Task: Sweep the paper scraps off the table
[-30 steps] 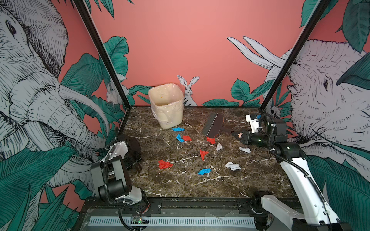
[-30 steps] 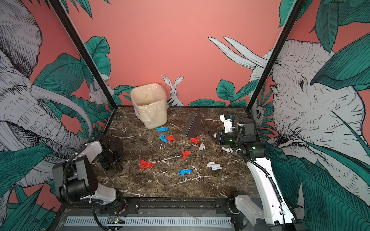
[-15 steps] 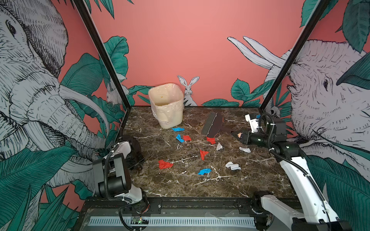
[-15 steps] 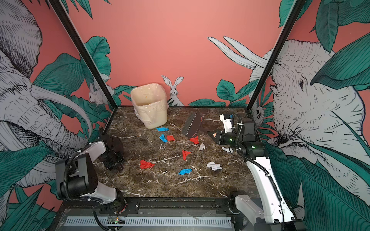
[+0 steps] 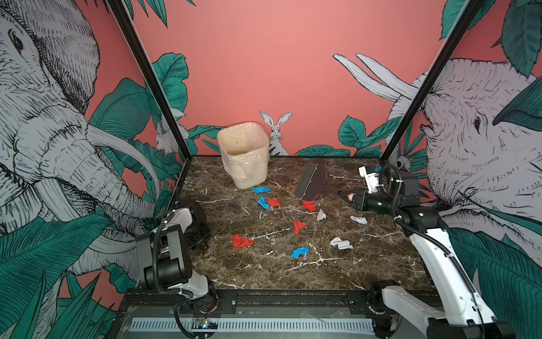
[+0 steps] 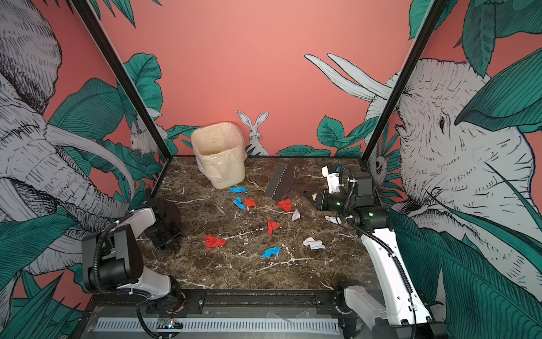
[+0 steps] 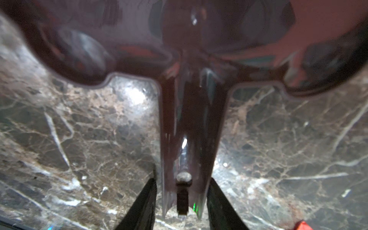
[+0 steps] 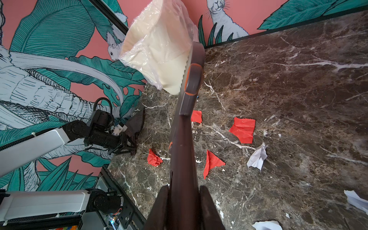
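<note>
surface (image 5: 264,273): paper scraps (image 5: 298,226) sit mid-field, well off the front and left edges. Count 4 red, 3 blue, 3 white. bin (image 5: 249,173) upright at back edge, orange speck on inner wall. right claw (image 8: 183,189) clamped on brush (image 5: 311,182) handle, head tilted right of bin. left claw (image 7: 182,183) narrow, straddling dustpan (image 7: 191,111) handle at left edge; can't tell if gripping.

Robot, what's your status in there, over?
Right gripper shut on brush handle. Left gripper astride dustpan handle, grip unclear. Paper scraps scattered on table, none swept. Nothing blocks them.
</note>
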Tool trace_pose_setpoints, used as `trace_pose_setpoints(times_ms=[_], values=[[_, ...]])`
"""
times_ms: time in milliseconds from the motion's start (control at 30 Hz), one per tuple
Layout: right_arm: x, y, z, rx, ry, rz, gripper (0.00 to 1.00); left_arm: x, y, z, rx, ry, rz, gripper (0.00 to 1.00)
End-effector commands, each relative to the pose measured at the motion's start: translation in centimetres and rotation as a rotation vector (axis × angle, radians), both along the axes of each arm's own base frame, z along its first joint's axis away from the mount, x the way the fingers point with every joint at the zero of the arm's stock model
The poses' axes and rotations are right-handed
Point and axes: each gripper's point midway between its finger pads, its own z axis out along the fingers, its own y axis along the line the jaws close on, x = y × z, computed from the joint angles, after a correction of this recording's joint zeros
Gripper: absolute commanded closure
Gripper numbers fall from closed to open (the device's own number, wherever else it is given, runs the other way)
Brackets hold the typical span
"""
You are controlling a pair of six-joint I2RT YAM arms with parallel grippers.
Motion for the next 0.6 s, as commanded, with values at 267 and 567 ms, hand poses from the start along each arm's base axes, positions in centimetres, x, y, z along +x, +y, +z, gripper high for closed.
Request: trace_pose_setpoints(times_ms=[267, 567], values=[[0.16, 0.37, 3.22, 0.024, -0.109, 0.027, 1.00, 0.95, 0.08, -0.46, -0.006, -0.013, 0.033, 0.64], [0.15, 0.44, 3.38, 0.035, -0.106, 0.027, 1.00, 0.87, 0.09, -0.75, -0.004, -0.013, 0.028, 0.81]])
